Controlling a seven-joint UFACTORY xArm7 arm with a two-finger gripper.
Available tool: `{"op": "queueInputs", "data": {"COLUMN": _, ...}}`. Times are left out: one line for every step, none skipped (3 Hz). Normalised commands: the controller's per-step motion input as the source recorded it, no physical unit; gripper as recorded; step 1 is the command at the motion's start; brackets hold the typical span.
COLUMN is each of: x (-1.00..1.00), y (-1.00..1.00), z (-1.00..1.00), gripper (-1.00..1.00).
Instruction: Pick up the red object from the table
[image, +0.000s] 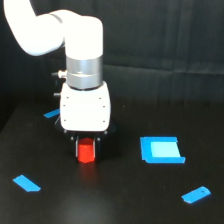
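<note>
The white arm reached down from the upper left of the exterior view, its silver wrist ring sitting above a boxy white housing. Below that housing the pincer pointed straight down at the surface, its dark fingers standing on either side of the red object. The fingers were set narrow, close against the block's two sides, though whether they actually pressed on it could not be told from this angle. The red object stood upright between them, left of the scene's middle, and a faint red glow showed on the surface just beneath it; whether it rested on the surface or hung just clear of it was not plain.

A square blue piece lay to the right of the pincer, well apart from it. A small blue strip lay near the front left, another blue strip near the front right, and a blue sliver showed farther back, just left of the housing. A black cloth hung behind.
</note>
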Motion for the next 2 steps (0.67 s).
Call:
{"op": "queueInputs", "data": {"x": 0.05, "y": 0.05, "z": 1.0, "gripper": -1.0}}
{"op": "queueInputs", "data": {"x": 0.14, "y": 0.09, "z": 0.96, "gripper": -1.0}}
